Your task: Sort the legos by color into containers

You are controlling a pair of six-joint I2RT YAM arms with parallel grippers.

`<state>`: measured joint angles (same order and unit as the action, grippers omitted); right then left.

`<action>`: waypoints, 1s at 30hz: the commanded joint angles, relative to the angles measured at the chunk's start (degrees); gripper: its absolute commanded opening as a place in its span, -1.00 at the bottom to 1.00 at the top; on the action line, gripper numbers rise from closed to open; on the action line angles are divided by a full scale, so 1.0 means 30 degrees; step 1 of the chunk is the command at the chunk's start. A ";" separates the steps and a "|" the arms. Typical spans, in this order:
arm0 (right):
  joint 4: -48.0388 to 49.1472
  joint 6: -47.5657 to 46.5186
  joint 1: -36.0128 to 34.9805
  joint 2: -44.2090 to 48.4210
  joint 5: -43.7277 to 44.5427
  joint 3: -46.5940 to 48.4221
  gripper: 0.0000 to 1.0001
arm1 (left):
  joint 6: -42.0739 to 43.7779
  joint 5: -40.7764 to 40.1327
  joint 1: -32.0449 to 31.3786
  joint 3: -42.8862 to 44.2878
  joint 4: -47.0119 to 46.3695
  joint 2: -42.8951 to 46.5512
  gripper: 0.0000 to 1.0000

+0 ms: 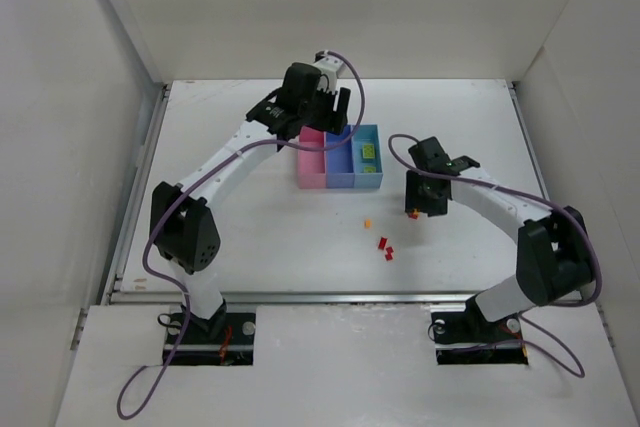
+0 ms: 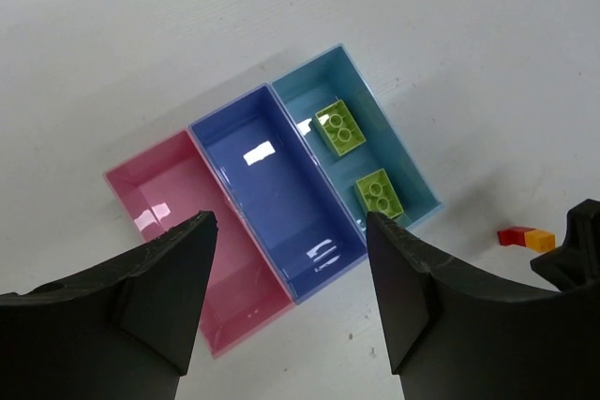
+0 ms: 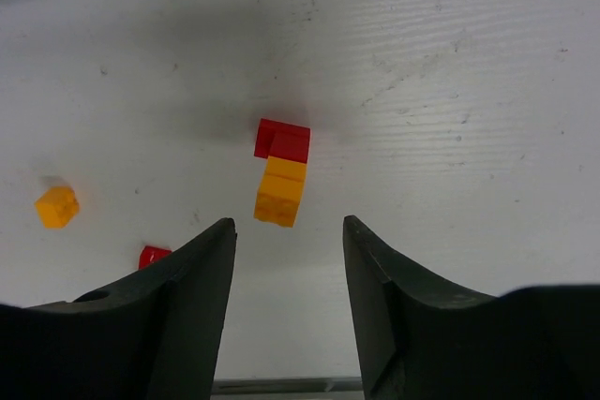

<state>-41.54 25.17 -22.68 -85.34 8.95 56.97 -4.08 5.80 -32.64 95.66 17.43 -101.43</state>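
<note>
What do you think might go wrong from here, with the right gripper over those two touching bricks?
1. The small red plastic brick and small orange plastic brick touch, so the open right gripper may pinch both and mix colours in one bin.
2. The open left gripper hovers over the row of joined pink, blue and teal plastic bins, so a delivery there might bump it.

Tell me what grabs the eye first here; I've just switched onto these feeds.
The joined bins at mid-table stand out: two lime-green bricks lie in the teal bin, the blue bin is bare, and the left gripper hangs open above them. Nearer the right arm, the right gripper hovers open over a red brick touching an orange brick on the table, with a lone orange brick and some red bricks nearby.
</note>
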 commanded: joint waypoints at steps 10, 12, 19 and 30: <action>0.1600 -0.0040 -0.0029 -0.0674 0.0151 0.1370 -0.14 | -0.0135 0.0409 -0.0017 -0.0274 -0.0420 0.0938 0.24; 0.1600 -0.0040 -0.0029 -0.1140 0.0151 0.1371 -0.14 | -0.0135 0.0409 -0.0017 -0.0274 -0.0420 0.0938 0.24; 0.1424 -0.0040 -0.0205 -0.0852 0.0764 0.1342 -0.30 | -0.0135 0.0583 -0.0017 -0.0274 -0.0420 0.0938 0.24; 0.0606 -0.0741 -0.0205 0.0554 0.0767 0.2101 -1.00 | 0.0741 0.2252 -0.0017 -0.0274 -0.0420 0.1114 0.13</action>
<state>-38.89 24.56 -22.94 -87.37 10.17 59.44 -3.49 8.95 -32.62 95.15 17.41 -101.43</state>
